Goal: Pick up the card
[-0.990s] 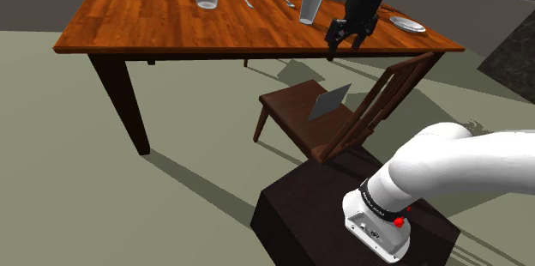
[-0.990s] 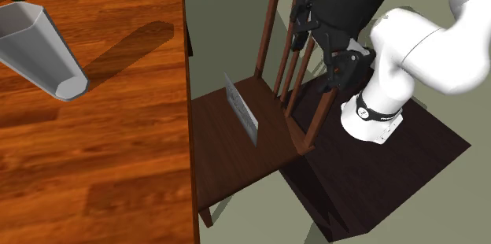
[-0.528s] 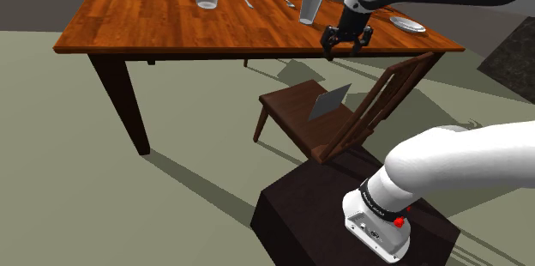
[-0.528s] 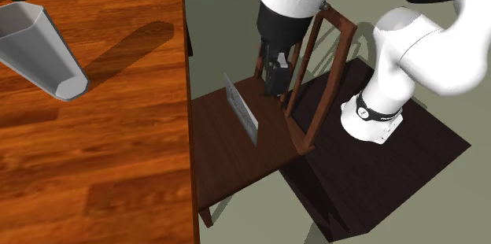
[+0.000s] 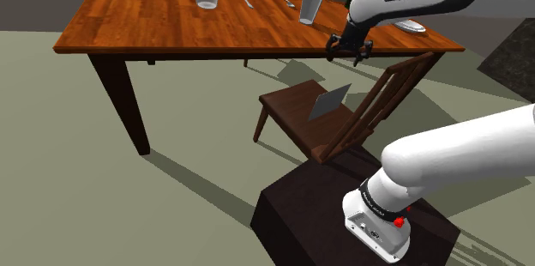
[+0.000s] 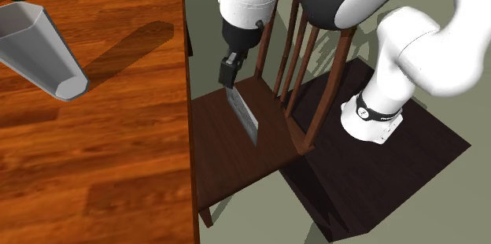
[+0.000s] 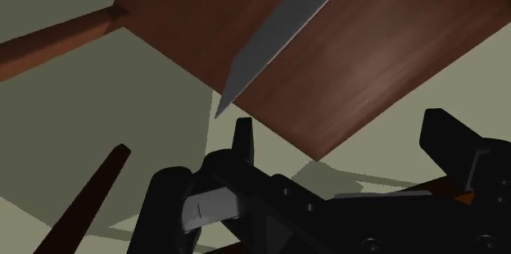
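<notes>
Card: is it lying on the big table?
No, the card stands on its edge on the chair seat, next to the table.

A grey card (image 5: 329, 102) stands on edge on the wooden chair (image 5: 287, 106) beside the table (image 5: 171, 26).

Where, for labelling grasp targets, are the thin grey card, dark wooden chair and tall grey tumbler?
thin grey card (image 5: 330, 101), shoulder view, middle of its face
dark wooden chair (image 5: 288, 111), shoulder view, bare seat
tall grey tumbler (image 5: 312, 3), shoulder view, its side

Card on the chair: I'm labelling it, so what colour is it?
The card is plain grey; the shoulder view shows it best.
</notes>
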Available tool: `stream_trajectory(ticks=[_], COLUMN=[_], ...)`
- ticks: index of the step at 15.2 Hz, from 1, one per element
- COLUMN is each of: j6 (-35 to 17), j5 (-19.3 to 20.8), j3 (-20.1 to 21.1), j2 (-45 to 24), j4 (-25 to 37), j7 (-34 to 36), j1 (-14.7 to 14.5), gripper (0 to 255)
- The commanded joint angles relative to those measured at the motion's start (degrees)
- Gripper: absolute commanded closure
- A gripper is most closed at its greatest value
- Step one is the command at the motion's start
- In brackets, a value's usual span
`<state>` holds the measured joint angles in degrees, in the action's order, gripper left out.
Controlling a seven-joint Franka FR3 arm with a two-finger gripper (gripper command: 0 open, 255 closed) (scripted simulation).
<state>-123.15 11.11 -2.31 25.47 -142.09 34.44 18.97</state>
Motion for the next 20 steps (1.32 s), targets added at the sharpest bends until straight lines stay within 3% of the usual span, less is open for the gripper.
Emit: stream_trajectory(ticks=[1, 10, 20], j6=[-3.1, -16.64, -23.79], j5=[0.78, 4.54, 6.33], j3=[-0.67, -4.2, -4.51], j2=[-2.07, -11.71, -16.44], j4=[-0.29, -1.61, -3.97], j7=[3.8, 20.37, 23.0], j1=[2.18, 11.34, 12.31], gripper=[0, 0, 0])
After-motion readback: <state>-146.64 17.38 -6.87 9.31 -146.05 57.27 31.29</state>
